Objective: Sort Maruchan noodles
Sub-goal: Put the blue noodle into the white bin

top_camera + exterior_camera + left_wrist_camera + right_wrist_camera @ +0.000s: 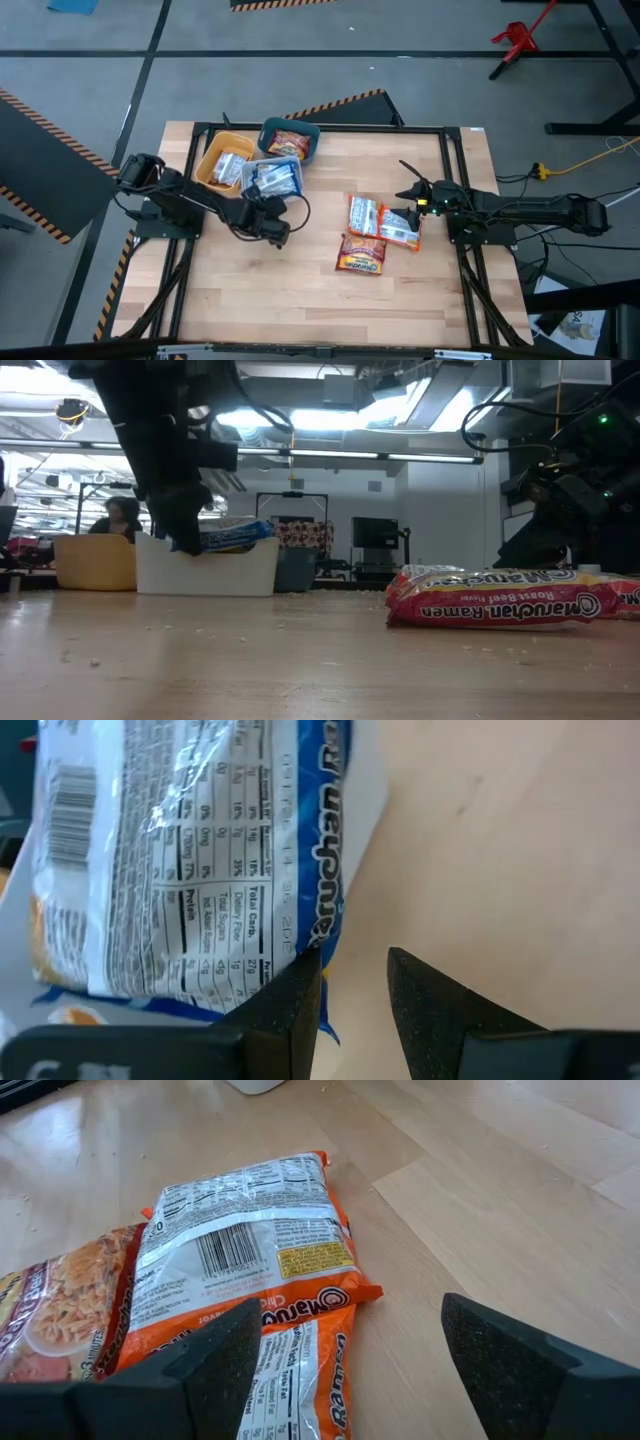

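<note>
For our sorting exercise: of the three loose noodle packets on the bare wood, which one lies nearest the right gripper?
The orange-silver packet farthest right, lying back-up with its barcode showing, directly before the open right gripper. The second orange packet and the red one lie farther left.

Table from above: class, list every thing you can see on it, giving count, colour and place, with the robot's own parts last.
Loose noodle packets: three, two orange-silver and one red-orange, right of the table's middle.
Yellow bin: one, far left, holding a silvery packet.
White bin: one, beside the yellow bin, holding blue-white packets.
Teal bin: one, far side, holding a red-orange packet.
Wooden table: one, light brown.
Left hand: dark, near the white bin, narrowly open.
Right hand: dark, open, beside the loose packets.
</note>
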